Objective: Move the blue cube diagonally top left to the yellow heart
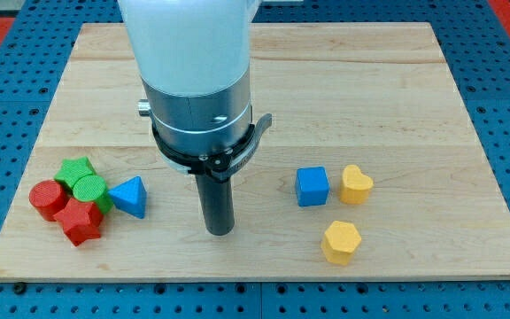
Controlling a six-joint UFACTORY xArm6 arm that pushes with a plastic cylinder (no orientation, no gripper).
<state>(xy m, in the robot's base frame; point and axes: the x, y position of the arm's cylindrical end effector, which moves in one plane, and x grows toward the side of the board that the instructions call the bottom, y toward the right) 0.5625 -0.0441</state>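
Blue cube (312,187) sits on the wooden board (370,89) right of the frame's centre, in its lower half, flat on the wood. Just beside it on the view's right is the yellow heart (356,184); the two look close enough to touch, though the gap between them is hard to judge from this angle. Below the heart and a little left of it lies a second yellow block (340,242), which seems to be a hexagon, apart from both.

My tip (220,230) rests on the board near the lower middle of the frame, left of the blue cube and well apart from it, touching no block. The rod has no jaws, so nothing is clamped or held.

At the lower left of the frame a cluster is packed together: a green star-like block (76,170), a green cylinder (88,189), a red cylinder (48,198) and a red block (82,221) of unclear shape. A blue triangle (130,197) stands just right of that cluster, between it and my tip.
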